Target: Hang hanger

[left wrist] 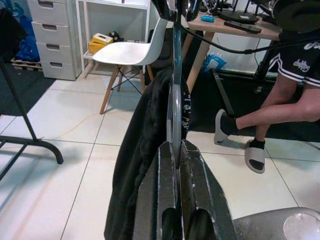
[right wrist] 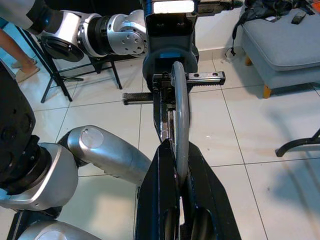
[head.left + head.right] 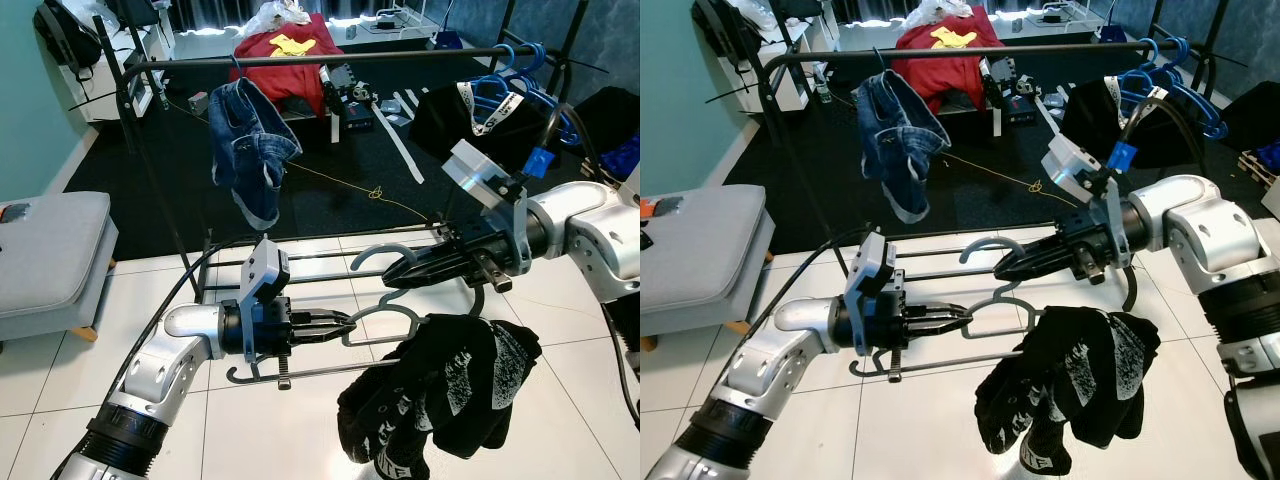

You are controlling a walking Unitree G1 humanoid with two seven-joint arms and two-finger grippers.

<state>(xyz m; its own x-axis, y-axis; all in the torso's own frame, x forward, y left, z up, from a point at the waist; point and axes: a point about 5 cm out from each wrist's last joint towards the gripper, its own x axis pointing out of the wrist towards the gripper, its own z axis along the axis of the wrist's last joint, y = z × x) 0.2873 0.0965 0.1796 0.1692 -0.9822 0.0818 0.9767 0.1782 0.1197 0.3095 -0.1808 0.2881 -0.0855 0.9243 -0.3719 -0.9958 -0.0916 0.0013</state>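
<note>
Two grippers are on one grey hanger [image 3: 385, 300], and you can see it held low in front of the robot, above the white tiled floor [image 3: 300, 440]. The left gripper [image 3: 345, 326] is clamped on the left side of the hanger's middle loop, its black fingers [image 1: 192, 190] pressed together on the thin grey plastic. The right gripper [image 3: 392, 276] is clenched on the hanger up near the hook, which curls toward the left. In the right wrist view its fingers [image 2: 162, 195] pinch the grey curve tightly. A black garment with white print [image 3: 445, 395] droops from the hanger's right side, bunched and hanging down near the floor.

Look farther out and the black clothes rail [image 3: 330, 62] runs across the top of the scene, well above the hanger. Blue denim shorts [image 3: 248, 145] hang from it on the left, and a cluster of blue hangers [image 3: 515, 80] sits at its right end by a dark garment with a white-striped collar [image 3: 470, 125]. A grey cushioned seat [image 3: 45, 250] stands at far left. In the left wrist view a person's legs in slides [image 1: 260, 125] stand beyond the garment, near a white chair [image 1: 127, 52].
</note>
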